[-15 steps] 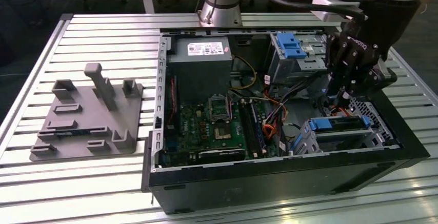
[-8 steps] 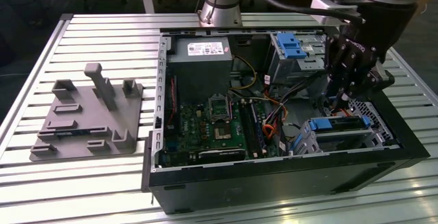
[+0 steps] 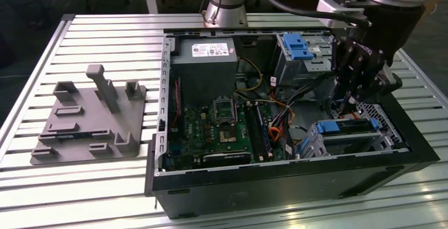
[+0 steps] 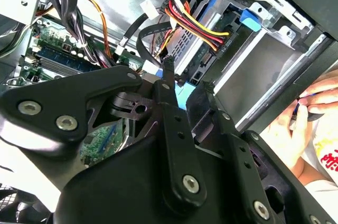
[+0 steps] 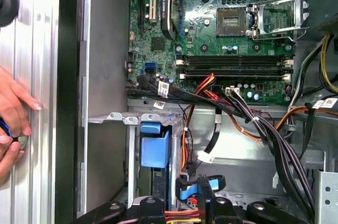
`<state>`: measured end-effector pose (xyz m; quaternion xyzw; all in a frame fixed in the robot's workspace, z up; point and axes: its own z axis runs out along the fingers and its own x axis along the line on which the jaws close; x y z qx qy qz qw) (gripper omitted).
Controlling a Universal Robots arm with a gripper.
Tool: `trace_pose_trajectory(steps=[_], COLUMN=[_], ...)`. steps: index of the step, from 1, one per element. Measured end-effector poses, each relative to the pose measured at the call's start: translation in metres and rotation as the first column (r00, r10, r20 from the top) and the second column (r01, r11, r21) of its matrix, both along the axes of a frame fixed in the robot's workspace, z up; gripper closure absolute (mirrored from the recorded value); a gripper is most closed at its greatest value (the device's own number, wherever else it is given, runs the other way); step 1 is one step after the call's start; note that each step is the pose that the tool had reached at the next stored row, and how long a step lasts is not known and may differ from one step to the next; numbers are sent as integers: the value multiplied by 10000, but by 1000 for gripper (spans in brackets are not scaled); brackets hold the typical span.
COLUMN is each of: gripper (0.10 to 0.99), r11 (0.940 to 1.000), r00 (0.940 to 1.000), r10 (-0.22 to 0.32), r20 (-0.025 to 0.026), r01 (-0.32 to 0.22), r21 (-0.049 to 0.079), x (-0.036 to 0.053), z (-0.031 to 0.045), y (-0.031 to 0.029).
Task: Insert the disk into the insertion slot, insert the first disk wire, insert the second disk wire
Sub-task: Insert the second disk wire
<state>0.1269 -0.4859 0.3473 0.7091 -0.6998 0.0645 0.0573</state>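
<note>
As the exterior view shows, the open computer case [image 3: 280, 184] lies on a slatted table [image 3: 91, 35], with a grey fixture [image 3: 91, 119] beside it on the exterior view's left. I have the arm reaching down into the case on the exterior view's right, and the gripper [image 3: 343, 106] hangs just above the insertion slot [image 3: 381, 134].

The disk [image 3: 352, 127] sits inside that slot, standing on edge in its blue carrier. The blue carrier tab [image 5: 155, 147] faces the motherboard [image 5: 227, 34] in the first wrist view. The taller bay with a blue latch [image 3: 297, 48] stands further back, apart from the gripper.

In the second wrist view, the red, yellow and black disk wire [image 4: 198, 23] runs to the disk's near end, where its black plug [image 4: 224, 42] sits against the drive.

In both wrist views the two black fingers [image 4: 168, 84] are part open, with the blue disk wire [image 4: 185, 97] between their tips. The loose loop of that wire [image 5: 211, 184] curls beside one finger in the first wrist view. The wire's end is near the disk's end, but I cannot tell whether it touches the drive.

A person's hand [image 5: 10, 123] rests on the table just outside the case wall, and it also appears in the second wrist view [image 4: 311, 108].
</note>
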Motion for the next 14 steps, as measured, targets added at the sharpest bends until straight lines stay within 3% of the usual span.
trace_pose_trajectory(steps=[4, 5, 7, 8, 14], gripper=[729, 796, 796, 863, 863], r11=[10000, 10000, 10000, 10000, 10000], r00=[10000, 10000, 10000, 10000, 10000], r10=[-1, 0, 0, 0, -1], r20=[10, 12, 15, 17, 21], r01=[1, 0, 0, 0, 1], r21=[0, 0, 0, 0, 0], x=[0, 0, 0, 0, 0], z=[-8, -9, -12, -14, -21], y=[1, 0, 1, 1, 1])
